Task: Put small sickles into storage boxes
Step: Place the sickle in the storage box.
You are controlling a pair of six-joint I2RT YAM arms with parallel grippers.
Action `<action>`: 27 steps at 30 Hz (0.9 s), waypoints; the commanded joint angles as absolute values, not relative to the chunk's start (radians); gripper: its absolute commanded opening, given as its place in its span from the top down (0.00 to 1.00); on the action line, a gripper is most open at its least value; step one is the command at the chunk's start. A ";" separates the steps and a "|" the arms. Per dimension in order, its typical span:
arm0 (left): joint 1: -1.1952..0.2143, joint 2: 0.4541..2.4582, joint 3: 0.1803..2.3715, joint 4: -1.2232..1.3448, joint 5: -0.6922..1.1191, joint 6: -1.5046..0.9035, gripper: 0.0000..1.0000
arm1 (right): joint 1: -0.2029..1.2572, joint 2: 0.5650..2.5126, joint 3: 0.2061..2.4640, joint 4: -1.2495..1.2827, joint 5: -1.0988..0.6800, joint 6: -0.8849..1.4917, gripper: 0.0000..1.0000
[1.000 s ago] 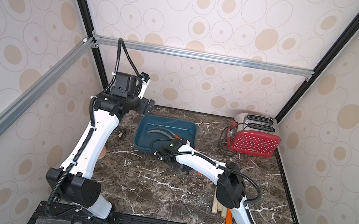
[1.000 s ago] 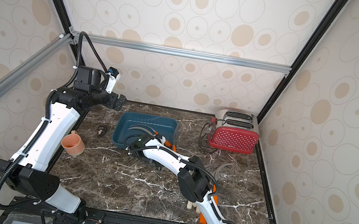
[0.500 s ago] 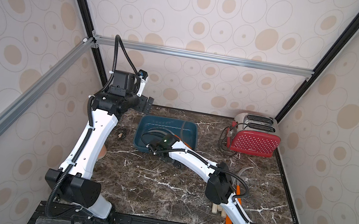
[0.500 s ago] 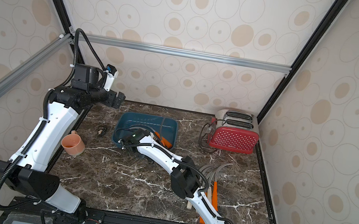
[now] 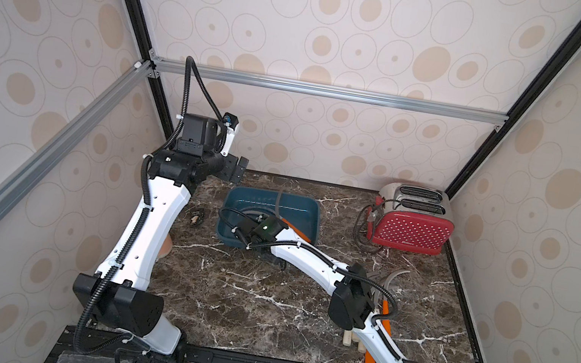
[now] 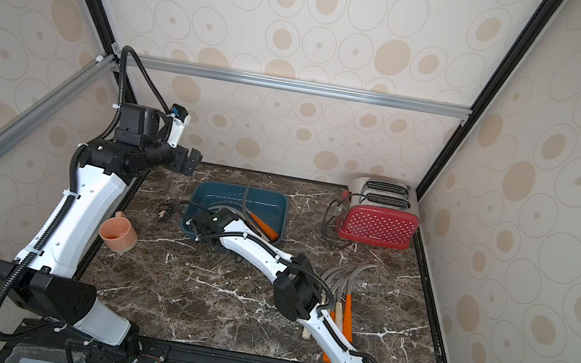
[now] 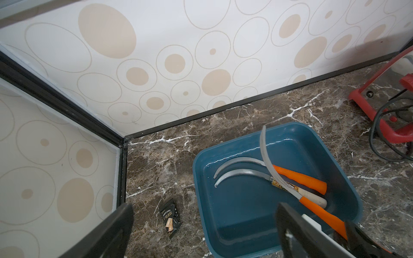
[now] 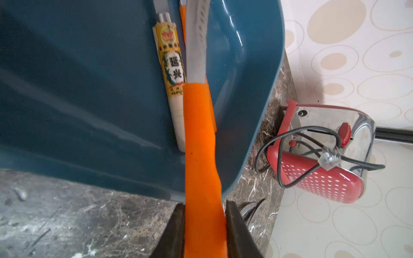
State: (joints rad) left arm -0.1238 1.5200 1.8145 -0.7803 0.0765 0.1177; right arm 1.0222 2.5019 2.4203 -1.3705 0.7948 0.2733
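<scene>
Over the tabletop [image 5: 240, 302] in both top views, teal tray [image 5: 301, 202] sits mid-back, right arm [image 5: 307, 263] stretched to its near rim, left gripper [image 5: 236, 168] parked high by the back-left corner, jaws apart, holding nothing; loose sickles [image 6: 347, 308] piled by the right elbow, well apart from the tray; versus a second ago the right wrist and elbow have slid leftward along the near rim, left gripper in much the same place. Left wrist view: two stored sickles [image 7: 243, 173] lie flat inside the tray, held sickle [image 7: 321, 214] crosses over them, handle out over the near rim, blade tip rising past the far rim. Right wrist view: right gripper [image 8: 204, 214] clamped on the orange handle towards its butt end, just outside the rim; toaster [image 8: 324, 178] near, off to the side. Judgement: sickle is light and stiff, blade thin and likely sharp, long curve levers about the grip, smooth handle could twist; best taken mid-handle, never the blade
</scene>
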 commanded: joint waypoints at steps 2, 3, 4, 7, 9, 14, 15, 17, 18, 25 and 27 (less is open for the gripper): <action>-0.117 1.501 1.847 -0.778 0.066 0.104 0.01 | 1.034 2.529 2.447 -1.300 0.831 0.173 0.91; -0.117 1.501 1.846 -0.778 0.066 0.103 0.01 | 1.035 2.531 2.444 -1.282 0.828 0.155 0.91; -0.117 1.500 1.845 -0.778 0.066 0.103 0.01 | 1.035 2.532 2.445 -1.271 0.826 0.141 0.91; -0.117 1.500 1.845 -0.778 0.066 0.101 0.01 | 1.034 2.536 2.442 -1.225 0.827 0.092 0.91; -0.116 1.500 1.847 -0.778 0.066 0.103 0.01 | 1.033 2.539 2.441 -1.191 0.832 0.055 0.90; -0.117 1.500 1.846 -0.778 0.067 0.097 0.01 | 1.033 2.546 2.441 -1.104 0.846 -0.029 0.89; -0.117 1.499 1.847 -0.779 0.067 0.096 0.01 | 1.031 2.547 2.442 -1.089 0.846 -0.040 0.89; -0.116 1.498 1.845 -0.782 0.066 0.094 0.01 | 1.029 2.549 2.436 -1.054 0.832 -0.065 0.89; -0.117 1.499 1.845 -0.781 0.066 0.094 0.01 | 1.027 2.549 2.430 -1.033 0.821 -0.080 0.89; -0.117 1.496 1.846 -0.785 0.066 0.095 0.01 | 1.005 2.555 2.405 -0.954 0.775 -0.135 0.89; -0.116 1.496 1.844 -0.785 0.067 0.095 0.01 | 0.996 2.552 2.398 -0.934 0.751 -0.150 0.89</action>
State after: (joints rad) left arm -0.1234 1.5204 1.8149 -0.7807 0.0757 0.1013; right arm 1.0084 2.5359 2.4138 -0.9802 0.7765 -0.1055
